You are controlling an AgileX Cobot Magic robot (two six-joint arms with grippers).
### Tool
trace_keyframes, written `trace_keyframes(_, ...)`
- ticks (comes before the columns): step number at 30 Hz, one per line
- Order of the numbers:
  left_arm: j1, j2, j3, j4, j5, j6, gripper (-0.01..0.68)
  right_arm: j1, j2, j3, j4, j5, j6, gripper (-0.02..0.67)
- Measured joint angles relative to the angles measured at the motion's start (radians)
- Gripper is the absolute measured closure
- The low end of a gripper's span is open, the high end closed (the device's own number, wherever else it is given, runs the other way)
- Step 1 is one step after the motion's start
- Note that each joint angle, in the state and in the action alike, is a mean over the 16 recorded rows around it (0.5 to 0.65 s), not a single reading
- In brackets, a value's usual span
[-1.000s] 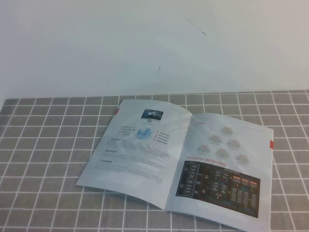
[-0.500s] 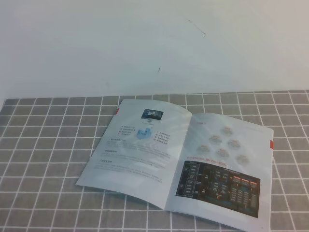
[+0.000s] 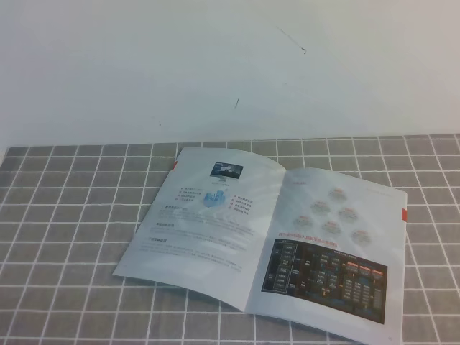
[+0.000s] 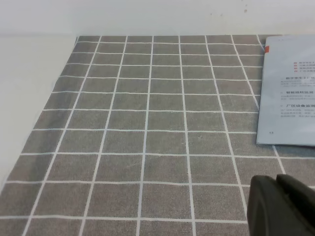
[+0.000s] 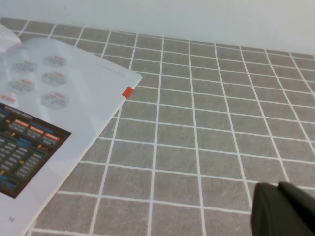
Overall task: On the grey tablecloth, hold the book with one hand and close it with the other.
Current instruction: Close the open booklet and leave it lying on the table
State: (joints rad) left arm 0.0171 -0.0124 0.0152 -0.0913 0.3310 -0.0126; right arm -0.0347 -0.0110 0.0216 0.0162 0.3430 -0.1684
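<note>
Between my two grippers the book [image 3: 269, 241] lies open, thin, glossy, floppy; I'd pin one page and lift the other's outer edge. Jaws' state: can't tell.

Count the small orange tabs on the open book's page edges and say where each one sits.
2. One orange tab sits on the left page's outer edge near its far corner; the other tab sits on the right page's outer edge of the book. None seems hidden.

Plain tabletop test setup, grey tablecloth [image 3: 65, 215] with white grid lines, bare white wall [image 3: 215, 65] directly behind the tablecloth, faint scuff marks
</note>
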Motion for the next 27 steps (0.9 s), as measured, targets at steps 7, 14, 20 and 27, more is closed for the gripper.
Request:
trace_keyframes(7, 0.000, 0.000, 0.000, 0.000, 0.000, 0.000, 0.676, 0.000, 0.000, 0.000, 0.000, 0.000, 0.000, 0.651)
trace_keyframes(14, 0.000, 0.000, 0.000, 0.000, 0.000, 0.000, 0.676, 0.000, 0.000, 0.000, 0.000, 0.000, 0.000, 0.651)
trace_keyframes(20, 0.000, 0.000, 0.000, 0.000, 0.000, 0.000, 0.676, 0.000, 0.000, 0.000, 0.000, 0.000, 0.000, 0.651)
trace_keyframes(27, 0.000, 0.000, 0.000, 0.000, 0.000, 0.000, 0.676, 0.000, 0.000, 0.000, 0.000, 0.000, 0.000, 0.651)
